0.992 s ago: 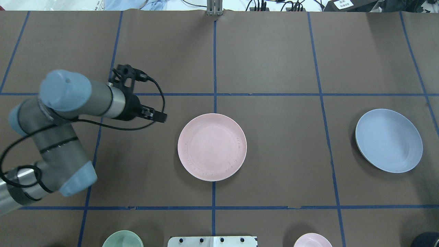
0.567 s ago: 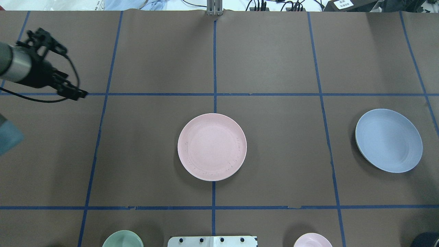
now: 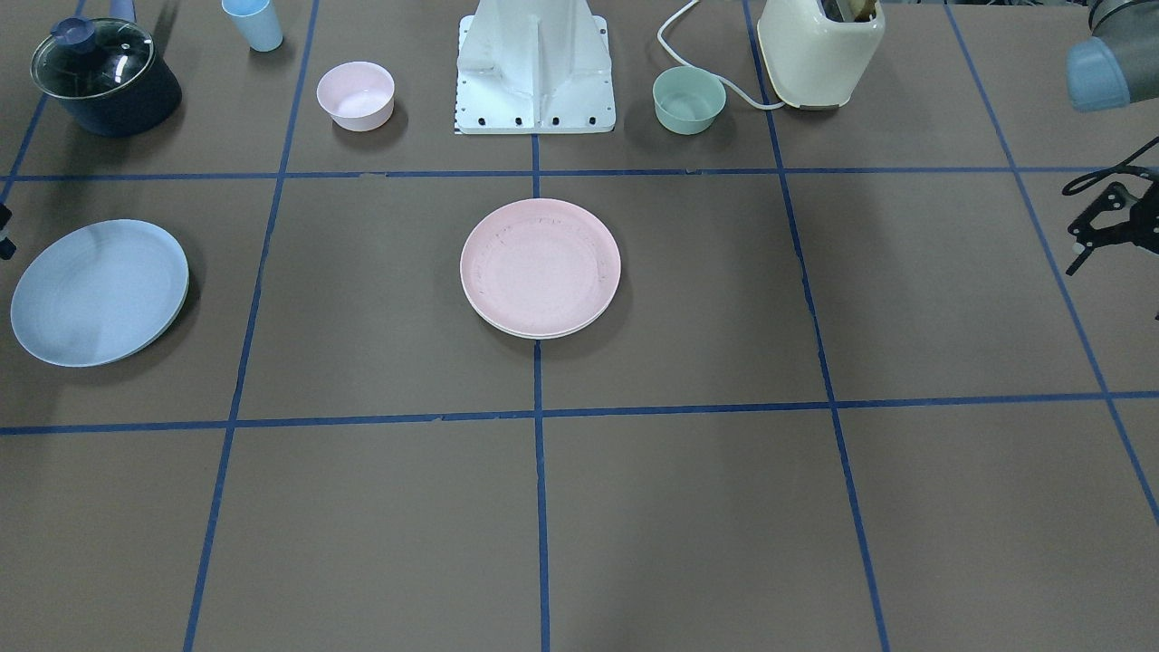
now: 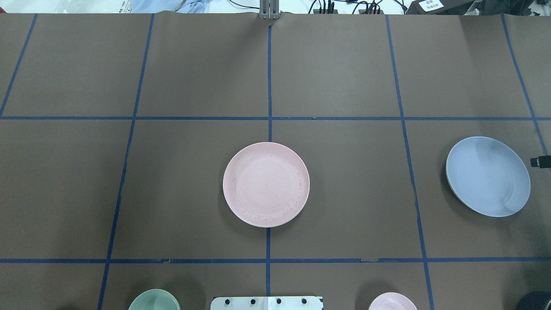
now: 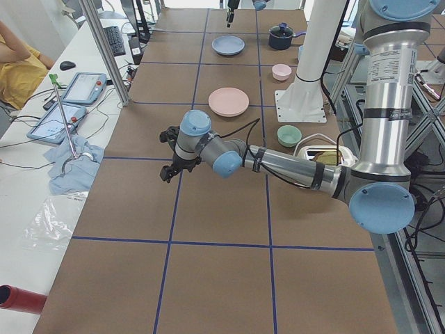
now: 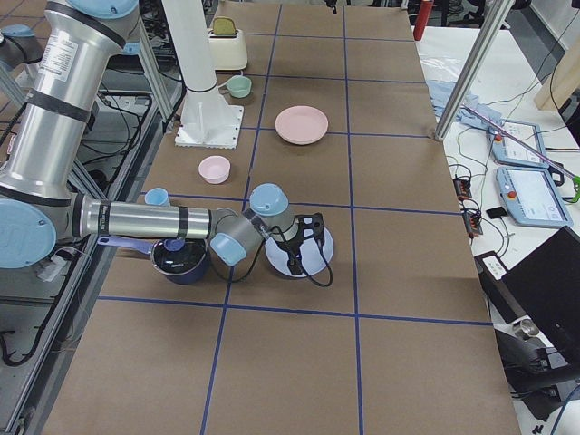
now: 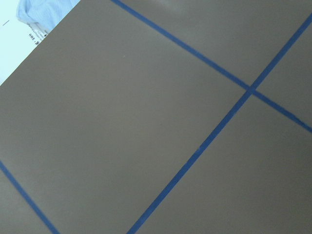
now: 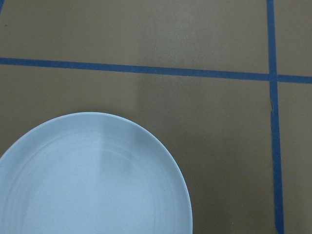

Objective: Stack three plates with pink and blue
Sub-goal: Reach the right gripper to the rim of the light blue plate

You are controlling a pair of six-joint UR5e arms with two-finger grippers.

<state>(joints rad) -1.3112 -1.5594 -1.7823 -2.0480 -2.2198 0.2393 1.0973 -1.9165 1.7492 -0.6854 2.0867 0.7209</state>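
Blue plate (image 4: 487,176) lies near right fingers (image 4: 541,162), which are wide open

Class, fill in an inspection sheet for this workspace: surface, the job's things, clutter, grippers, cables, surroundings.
Surface: brown paper-covered table gridded with blue tape.
Job's things: pale pink round plate at centre, apparently on a cream-white plate with only its rim showing; light blue round plate alone on the robot's right.
Clutter: small pink bowl, mint-green bowl, light blue cup, lidded dark blue pot, cream toaster.
Grippers: left gripper over bare table; right gripper beside the blue plate; both open.
Cables: white toaster cord; black cable at the left wrist.
Surroundings: teach pendants, blue cloth, seated person.
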